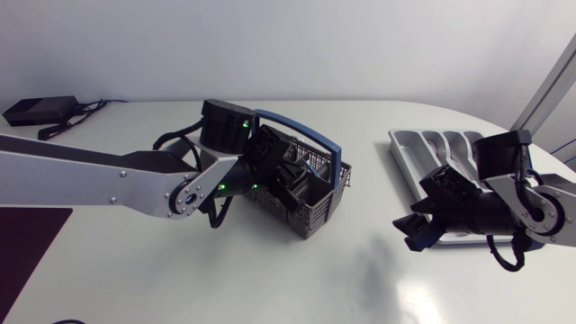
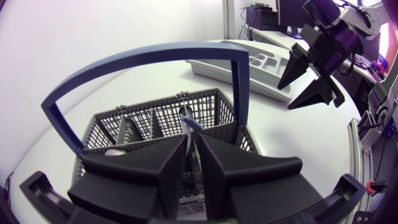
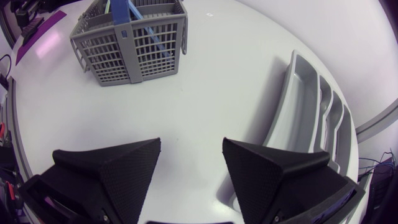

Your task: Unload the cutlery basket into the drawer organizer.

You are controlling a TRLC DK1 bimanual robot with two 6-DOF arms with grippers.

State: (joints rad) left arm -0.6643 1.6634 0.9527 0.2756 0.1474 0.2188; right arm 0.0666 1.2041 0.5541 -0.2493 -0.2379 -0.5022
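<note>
Standing under the left claw (image 2: 193,149), grey cutlery basket (image 1: 317,214), its blue handle (image 2: 149,56) arching ahead of the fingers. Left claw just above the open top, fingers nearly shut, holding nothing yet. Right claw (image 1: 419,230) spread wide, nothing between, low over the table (image 1: 360,288); drawer organizer (image 1: 432,144) just beside it.

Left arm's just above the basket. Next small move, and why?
Probably move the left gripper on a little: its fingers are still short of the blue utensil standing in the cutlery basket, with grid walls close around it. The right gripper hangs open beside the drawer organizer.
</note>
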